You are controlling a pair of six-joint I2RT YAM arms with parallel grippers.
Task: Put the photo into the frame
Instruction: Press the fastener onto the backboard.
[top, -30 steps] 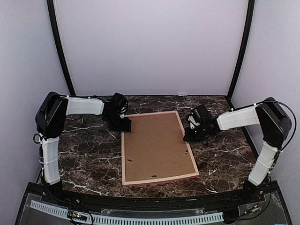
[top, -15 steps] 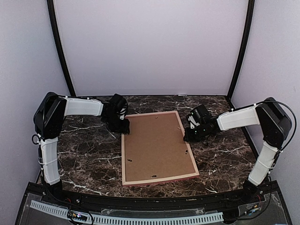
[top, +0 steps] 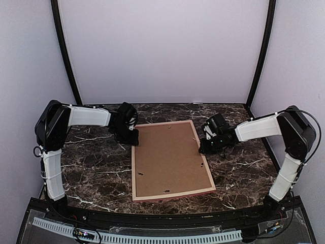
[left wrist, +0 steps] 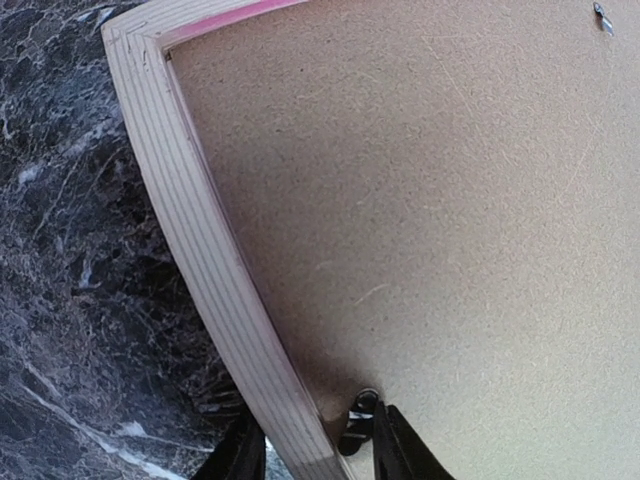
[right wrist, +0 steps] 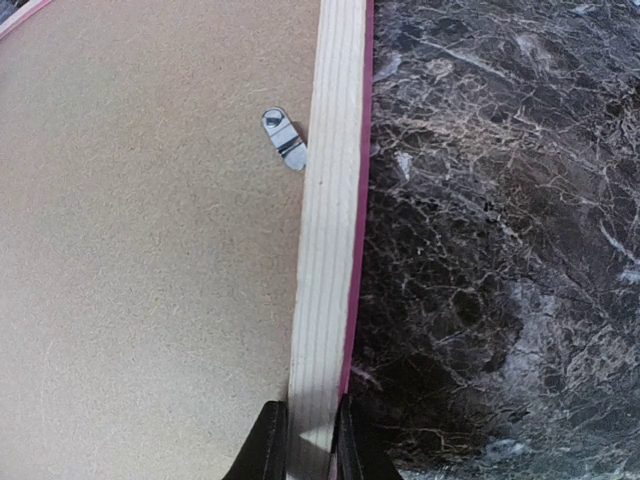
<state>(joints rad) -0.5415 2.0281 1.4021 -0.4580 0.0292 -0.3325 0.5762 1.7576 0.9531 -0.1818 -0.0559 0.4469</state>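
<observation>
The frame point(top: 133, 173) lies face down in the middle of the marble table point(top: 96, 168), pale wood rails up and a sliver of pink showing at its edges. The brown hardboard backing board point(top: 170, 160) sits inside it. The photo shows in none of the views, so it cannot be told whether it is already under the board or is somewhere out of sight. If it is underneath, what is left is probably securing the board and turning the frame over. If it is not, the board has to come out first.

At the upper left of the overhead view, the left gripper point(top: 133, 138) is on the frame's left rail near its far corner. Its wrist view shows its fingers point(left wrist: 400, 455) straddling that rail point(left wrist: 210, 280), one over the marble and one over the board. They stand apart and are not pinching the wood. A small dark turn clip point(left wrist: 357, 425) lies between the inner finger and the rail.

At the right, the right gripper point(top: 202, 147) is on the right rail. In its wrist view the two fingers straddle the wooden rail point(right wrist: 325, 250), not yet clamped on the frame. A metal turn clip point(right wrist: 284, 138) lies on the board further up, slanted toward the rail.
</observation>
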